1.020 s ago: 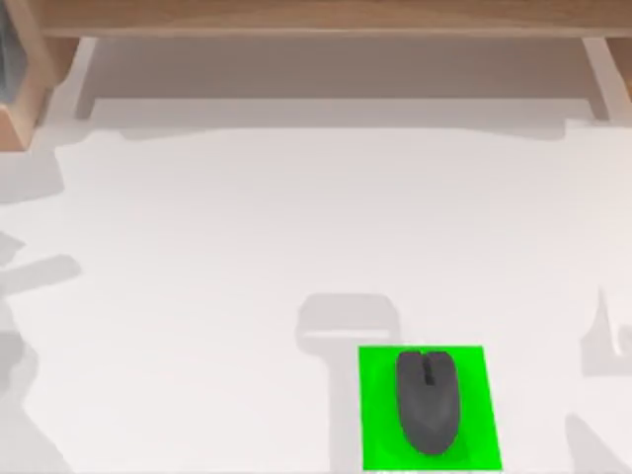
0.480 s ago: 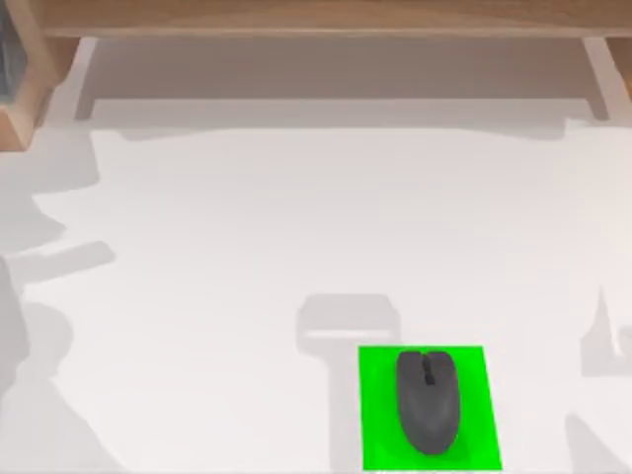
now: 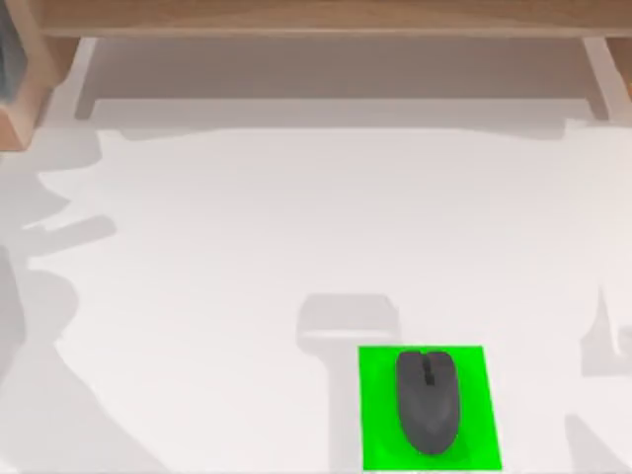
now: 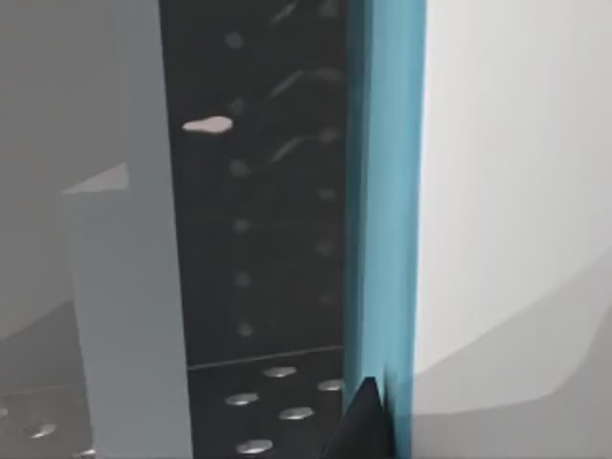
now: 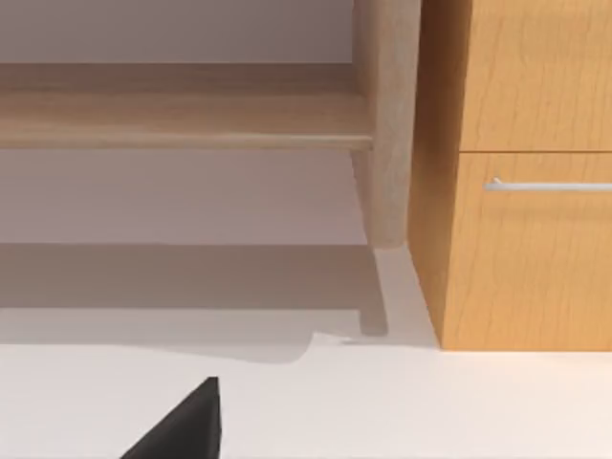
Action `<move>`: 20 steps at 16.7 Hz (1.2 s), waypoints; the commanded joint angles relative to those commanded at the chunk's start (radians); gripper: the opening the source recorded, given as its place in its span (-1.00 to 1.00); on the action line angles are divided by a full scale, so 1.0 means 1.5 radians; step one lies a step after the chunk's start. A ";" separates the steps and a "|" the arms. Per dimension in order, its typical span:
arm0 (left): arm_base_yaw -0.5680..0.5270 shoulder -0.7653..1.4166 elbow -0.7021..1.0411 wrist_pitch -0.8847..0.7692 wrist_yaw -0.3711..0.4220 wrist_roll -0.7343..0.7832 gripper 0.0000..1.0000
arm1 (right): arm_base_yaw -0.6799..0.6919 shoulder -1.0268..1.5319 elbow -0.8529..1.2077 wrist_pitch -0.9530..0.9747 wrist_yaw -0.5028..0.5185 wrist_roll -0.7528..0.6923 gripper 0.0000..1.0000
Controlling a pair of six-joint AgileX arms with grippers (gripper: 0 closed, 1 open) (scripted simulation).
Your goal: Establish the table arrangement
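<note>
White table (image 3: 247,247) fills most of the top view, matte and plain, with soft grey shadows along its left side and a smaller one at the right edge. Near the front, right of centre, a bright green square pad (image 3: 474,415) lies flat on the table. A dark grey computer mouse (image 3: 428,400) sits on the pad, long axis running front to back, wheel end toward the far side, roughly centred on the pad and slightly toward its left half. A faint rectangular shadow falls on the table just beside the pad's far-left corner.

Along the far edge runs a light wooden frame (image 3: 316,18), its shelf raised above the table on thin legs at left and right; a wooden block stands at the far left corner.

Left wrist view: close on a dark perforated panel (image 4: 258,210) with a teal-blue edge strip (image 4: 382,191) beside it and a pale grey upright in front; white surface to the other side. A black tip of the left gripper (image 4: 363,426) pokes in at the frame edge; cannot tell if the claw is spread or pressed together.

Right wrist view: looks across the table (image 5: 382,402) at the wooden frame (image 5: 191,124) and one of its posts, next to a wooden drawer unit (image 5: 526,191) with a metal bar handle (image 5: 550,185). A black fingertip of the right gripper (image 5: 182,426) shows low in the frame; claw state cannot be told either
</note>
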 joint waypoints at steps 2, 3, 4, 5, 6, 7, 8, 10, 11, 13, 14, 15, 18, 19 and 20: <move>0.000 0.001 0.001 0.000 0.000 0.000 -1.00 | 0.000 0.000 0.000 0.000 0.000 0.000 1.00; 0.000 0.001 0.001 0.000 0.000 0.000 -1.00 | 0.000 0.000 0.000 0.000 0.000 0.000 1.00; 0.000 0.001 0.001 0.000 0.000 0.000 -0.85 | 0.000 0.000 0.000 0.000 0.000 0.000 1.00; 0.000 0.001 0.001 0.000 0.000 0.000 -0.70 | 0.000 0.000 0.000 0.000 0.000 0.000 1.00; 0.000 0.001 0.001 0.000 0.000 0.000 -0.55 | 0.000 0.000 0.000 0.000 0.000 0.000 1.00; 0.000 0.001 0.001 0.000 0.000 0.000 -0.40 | 0.000 0.000 0.000 0.000 0.000 0.000 1.00; 0.000 0.001 0.001 0.000 0.000 0.000 -0.25 | 0.000 0.000 0.000 0.000 0.000 0.000 1.00; 0.000 0.001 0.001 0.000 0.000 0.000 0.06 | 0.000 0.000 0.000 0.000 0.000 0.000 1.00; 0.000 0.001 0.001 0.000 0.000 0.000 0.21 | 0.000 0.000 0.000 0.000 0.000 0.000 1.00; 0.000 0.001 0.001 0.000 0.000 0.000 0.51 | 0.000 0.000 0.000 0.000 0.000 0.000 1.00; 0.000 0.001 0.001 0.000 0.000 0.000 0.66 | 0.000 0.000 0.000 0.000 0.000 0.000 1.00; 0.000 0.001 0.001 0.000 0.000 0.000 0.81 | 0.000 0.000 0.000 0.000 0.000 0.000 1.00; 0.000 0.001 0.001 0.000 0.000 0.000 1.00 | 0.000 0.000 0.000 0.000 0.000 0.000 1.00; 0.000 0.001 0.001 0.000 0.000 0.000 1.00 | 0.000 0.000 0.000 0.000 0.000 0.000 1.00; 0.000 0.001 0.001 0.000 0.000 0.000 1.00 | 0.000 0.000 0.000 0.000 0.000 0.000 1.00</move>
